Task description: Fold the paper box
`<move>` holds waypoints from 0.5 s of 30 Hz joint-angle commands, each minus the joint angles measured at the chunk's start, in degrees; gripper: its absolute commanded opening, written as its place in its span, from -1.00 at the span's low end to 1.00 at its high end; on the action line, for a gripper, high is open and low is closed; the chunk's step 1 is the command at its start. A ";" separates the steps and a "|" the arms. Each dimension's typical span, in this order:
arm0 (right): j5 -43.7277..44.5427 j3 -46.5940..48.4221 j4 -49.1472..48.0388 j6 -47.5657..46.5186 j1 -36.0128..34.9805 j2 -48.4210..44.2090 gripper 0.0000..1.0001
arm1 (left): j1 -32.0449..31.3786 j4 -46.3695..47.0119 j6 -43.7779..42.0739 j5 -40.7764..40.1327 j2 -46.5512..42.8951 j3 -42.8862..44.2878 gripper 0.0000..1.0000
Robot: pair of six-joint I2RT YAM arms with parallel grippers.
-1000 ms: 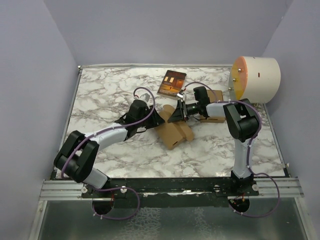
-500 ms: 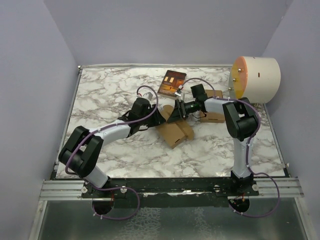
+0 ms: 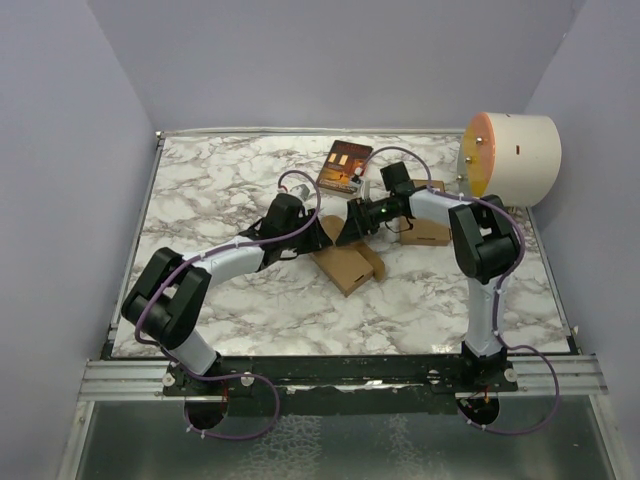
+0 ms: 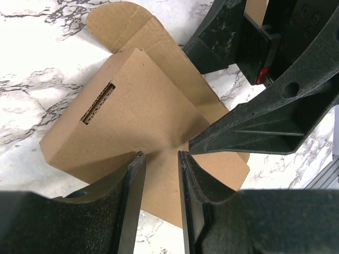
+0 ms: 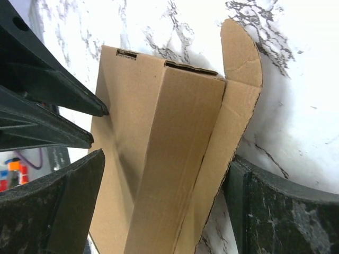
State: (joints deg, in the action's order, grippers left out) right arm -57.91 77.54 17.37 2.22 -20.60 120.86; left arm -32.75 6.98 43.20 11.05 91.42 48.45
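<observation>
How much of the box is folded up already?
About halfway, I'd guess. Done: the paper box has its long sides folded into a slim shape. In hand: the left gripper has its jaws narrow at one panel, and the right gripper has its jaws wide on either side of the box. Left: the rounded end flap sticks out untucked, and the slit is empty.

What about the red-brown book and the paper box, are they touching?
Apart. The top view shows the book lying well behind the paper box, nearer the back wall, with a plain gap between them.
</observation>
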 commanded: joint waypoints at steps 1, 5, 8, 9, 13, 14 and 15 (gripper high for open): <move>6.28 1.69 3.24 -7.04 0.92 -3.40 0.77 | -0.21 -4.01 -1.87 -0.94 1.31 0.75 -0.31; 8.90 2.43 4.87 -11.61 1.94 -6.02 0.77 | -0.12 -4.19 -2.01 -0.93 1.10 1.32 -0.31; 11.26 2.30 5.68 -16.54 2.06 -9.11 0.75 | -0.13 -4.05 -2.03 -1.03 0.02 1.96 -0.30; 11.96 1.87 5.50 -17.61 2.06 -10.45 0.75 | -0.16 -3.81 -2.06 -1.07 -0.50 2.14 -0.30; 12.47 -0.44 4.99 -20.27 2.08 -14.74 0.69 | -0.12 -3.51 -2.21 -1.16 -2.65 3.38 -0.26; 12.30 -0.73 5.44 -20.44 1.99 -15.19 0.61 | -0.12 -3.23 -2.16 -1.20 -3.30 3.60 -0.24; 12.03 -0.90 6.01 -20.50 1.92 -15.36 0.48 | -0.12 -2.88 -2.16 -1.08 -4.01 3.80 -0.23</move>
State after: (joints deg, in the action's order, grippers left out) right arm -47.59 77.67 22.70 -13.78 -18.52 109.21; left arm -32.75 4.34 42.28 10.96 91.15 50.15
